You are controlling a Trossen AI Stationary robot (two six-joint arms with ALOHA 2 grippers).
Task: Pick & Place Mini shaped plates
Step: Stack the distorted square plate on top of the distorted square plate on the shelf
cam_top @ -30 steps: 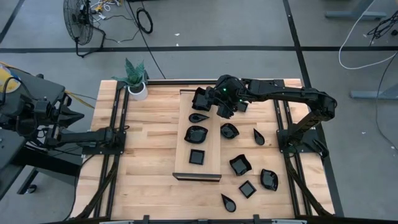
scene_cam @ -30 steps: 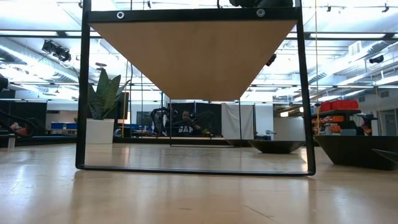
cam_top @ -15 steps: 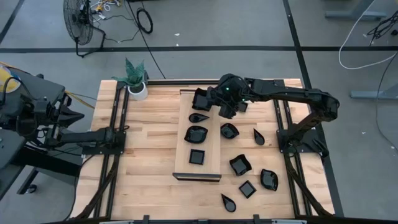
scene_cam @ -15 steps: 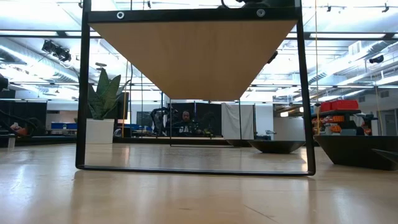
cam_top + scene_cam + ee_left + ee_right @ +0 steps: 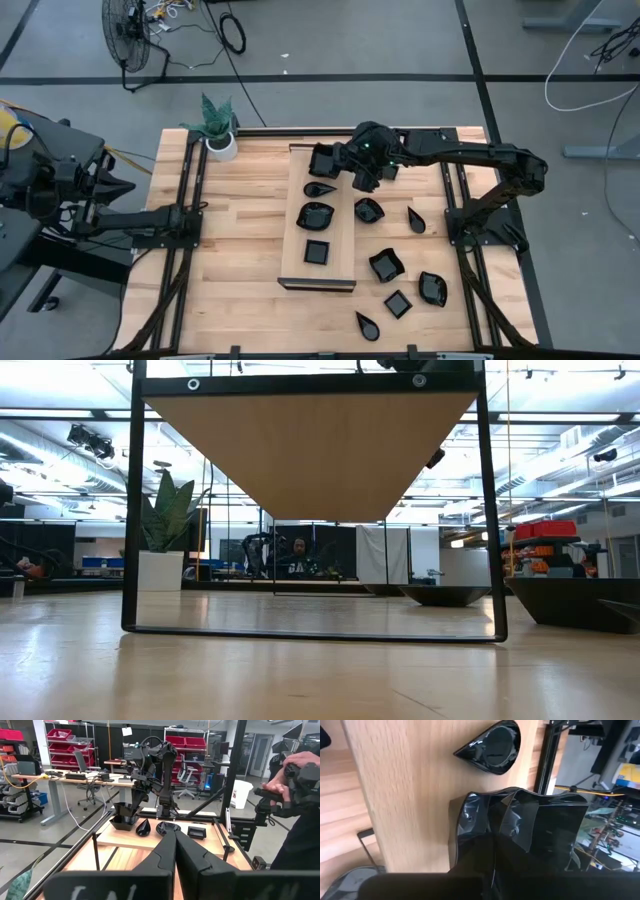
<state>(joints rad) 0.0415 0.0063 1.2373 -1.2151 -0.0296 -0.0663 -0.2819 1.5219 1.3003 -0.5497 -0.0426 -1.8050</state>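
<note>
High view: right gripper point(image 5: 345, 165) over the far end of the long pale board point(image 5: 318, 272), jaws clamped on a square black plate point(image 5: 325, 158). On the board, a teardrop plate point(image 5: 319, 188), a wavy-rimmed bowl point(image 5: 315, 214), a small square plate point(image 5: 317, 251). More black plates point(image 5: 386, 265) scattered on the desk point(image 5: 235, 270) to the right. Left arm parked at the left edge.

Left wrist view: left gripper point(image 5: 175, 851), jaws together, holding nothing.

Right wrist view: square black plate gripped just beside the teardrop plate.

Pale butcher-block wooden table point(image 5: 240, 250) framed by black rails. On it: long pale wooden board point(image 5: 340, 240) raised on a black metal frame at centre, small white pot with green plant point(image 5: 221, 143) at far left corner, seven glossy black mini plates point(image 5: 386, 264) scattered right of board.
</note>
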